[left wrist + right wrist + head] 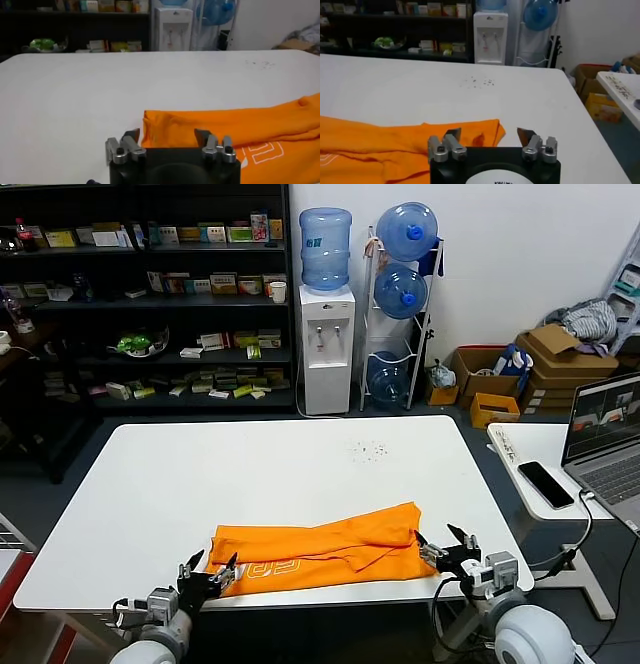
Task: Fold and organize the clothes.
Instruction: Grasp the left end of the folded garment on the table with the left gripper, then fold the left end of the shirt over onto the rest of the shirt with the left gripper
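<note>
- T-shirt [330, 552]: orange, laid flat on the white tabletop [250, 474] along the near edge, already doubled into a long narrow band. White lettering is shown on the near-left part.
- Long axis: run left to right, roughly parallel with the near edge, the right end lying slightly farther than the left. Which end is collar and which is hem cannot be told.
- Placement, as judged: the band is kept near the edge so that both short ends lie within reach of the two arms at once.
- Left gripper [208, 576]: held low at the near-left end of the T-shirt, fingers [131, 136] spread, nothing pinched; the left corner of the cloth is seen just beyond them.
- Right gripper [447, 546]: held low at the right end, fingers [453, 134] spread, nothing pinched; the cloth edge lies just beyond one finger.
- Stance, as judged: one gripper is set at each end, open, ready for the ends to be taken and the band folded across its length.
- Beside the tabletop, right: laptop [608, 439] and phone [545, 483] on a side table.
</note>
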### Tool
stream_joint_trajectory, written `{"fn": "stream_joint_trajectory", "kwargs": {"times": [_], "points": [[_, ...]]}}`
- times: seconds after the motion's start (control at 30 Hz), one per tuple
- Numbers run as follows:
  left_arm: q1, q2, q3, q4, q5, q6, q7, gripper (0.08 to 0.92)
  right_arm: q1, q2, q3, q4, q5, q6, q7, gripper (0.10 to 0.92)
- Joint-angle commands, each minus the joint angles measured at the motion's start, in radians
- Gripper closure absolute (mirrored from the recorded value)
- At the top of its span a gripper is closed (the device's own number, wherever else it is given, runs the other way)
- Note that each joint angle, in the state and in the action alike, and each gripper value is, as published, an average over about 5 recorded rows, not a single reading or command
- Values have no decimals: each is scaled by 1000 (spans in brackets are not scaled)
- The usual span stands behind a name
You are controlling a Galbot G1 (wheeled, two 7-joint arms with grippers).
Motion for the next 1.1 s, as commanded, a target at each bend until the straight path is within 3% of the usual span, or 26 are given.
{"fn": "stream_joint_trajectory", "kwargs": {"times": [0.03,0.17,0.83,0.97,1.1], "points": [[-35,-38,1,85,-9,11,1,192,-54,1,51,31,-9,-3,0,209],[-23,-39,1,78,-6,3,-5,230,-50,5,45,26,-14,-3,2,203],[5,-46,-10,20,28,-11,-45,806,-45,27,38,17,-29,7,17,203],[10,-10,-51,-22,34,4,-54,885,-22,38,29,7,-34,22,9,203],[37,89,-153,-60,34,24,-46,895,23,68,8,-41,-88,77,-34,203]]}}
